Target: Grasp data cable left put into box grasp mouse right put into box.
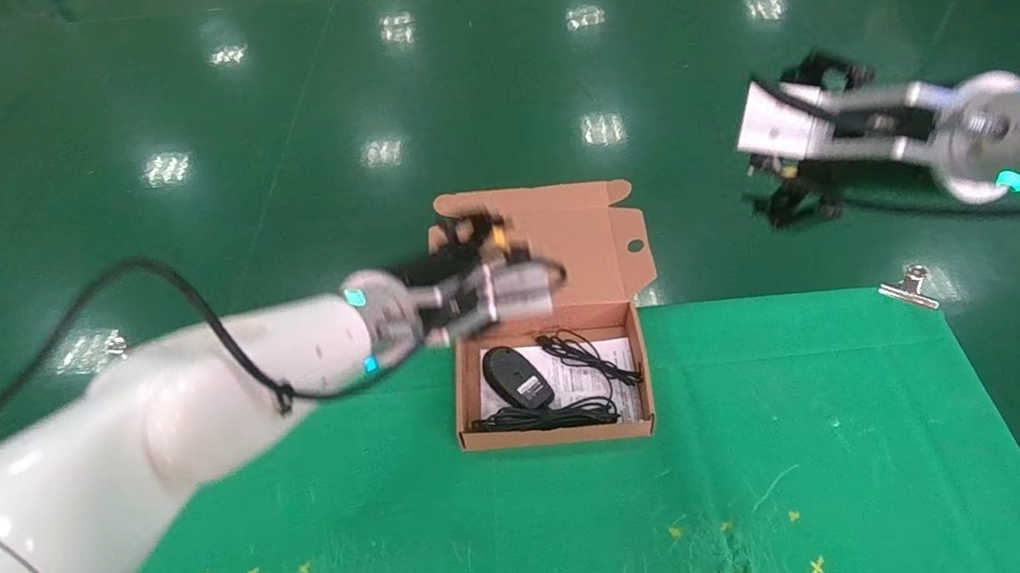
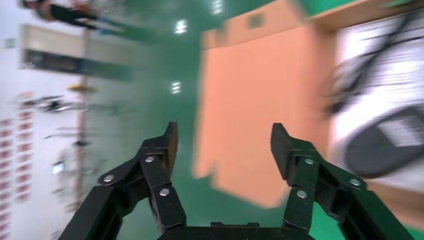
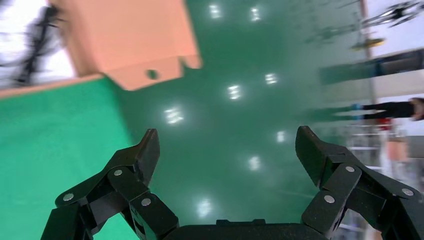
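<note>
The data cable [image 1: 545, 416] lies in the box's [image 1: 557, 435] right part, toward the lid, on the white leaflet [image 1: 618, 352]. The mouse [image 1: 515, 377] rests beside it, also inside the box, its cord [image 1: 589, 354] bundled along the near wall. The left end effector [image 1: 474, 237] hovers over the lid, partly open and empty. The right end effector [image 1: 794, 191] hangs well off the box, beyond the green bench [image 1: 797, 446], wide and empty.

Glossy green floor [image 1: 459, 82], ceiling light reflections, green table mat [image 1: 797, 446]
</note>
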Controlling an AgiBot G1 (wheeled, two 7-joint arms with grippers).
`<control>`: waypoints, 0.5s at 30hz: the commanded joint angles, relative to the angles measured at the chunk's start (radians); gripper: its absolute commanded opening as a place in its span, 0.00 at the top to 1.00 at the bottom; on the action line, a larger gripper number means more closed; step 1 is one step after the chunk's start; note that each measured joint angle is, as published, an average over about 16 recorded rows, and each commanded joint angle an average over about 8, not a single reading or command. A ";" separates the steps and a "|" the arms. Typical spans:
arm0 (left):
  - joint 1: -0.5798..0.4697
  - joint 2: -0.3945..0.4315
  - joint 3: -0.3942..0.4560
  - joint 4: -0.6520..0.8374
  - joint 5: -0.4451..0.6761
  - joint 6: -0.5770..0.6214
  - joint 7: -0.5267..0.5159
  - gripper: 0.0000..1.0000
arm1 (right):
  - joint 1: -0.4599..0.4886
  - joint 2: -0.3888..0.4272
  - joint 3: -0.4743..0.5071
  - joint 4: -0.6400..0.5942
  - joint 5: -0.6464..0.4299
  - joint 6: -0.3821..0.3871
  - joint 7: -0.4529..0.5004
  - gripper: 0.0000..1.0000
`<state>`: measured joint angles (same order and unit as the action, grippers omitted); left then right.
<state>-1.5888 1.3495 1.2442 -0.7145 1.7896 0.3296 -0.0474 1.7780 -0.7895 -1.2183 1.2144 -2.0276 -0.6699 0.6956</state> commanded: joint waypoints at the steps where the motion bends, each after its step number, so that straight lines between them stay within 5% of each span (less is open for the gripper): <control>1: -0.024 0.003 -0.002 0.014 0.010 -0.020 -0.005 0.00 | 0.027 0.002 0.006 0.000 -0.015 -0.002 -0.004 0.00; 15: 0.030 -0.095 -0.136 -0.050 -0.132 0.127 -0.028 0.00 | -0.064 0.027 0.153 0.016 0.174 -0.138 -0.081 0.00</control>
<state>-1.5591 1.2542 1.1085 -0.7648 1.6575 0.4570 -0.0750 1.7140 -0.7629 -1.0653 1.2303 -1.8537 -0.8081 0.6149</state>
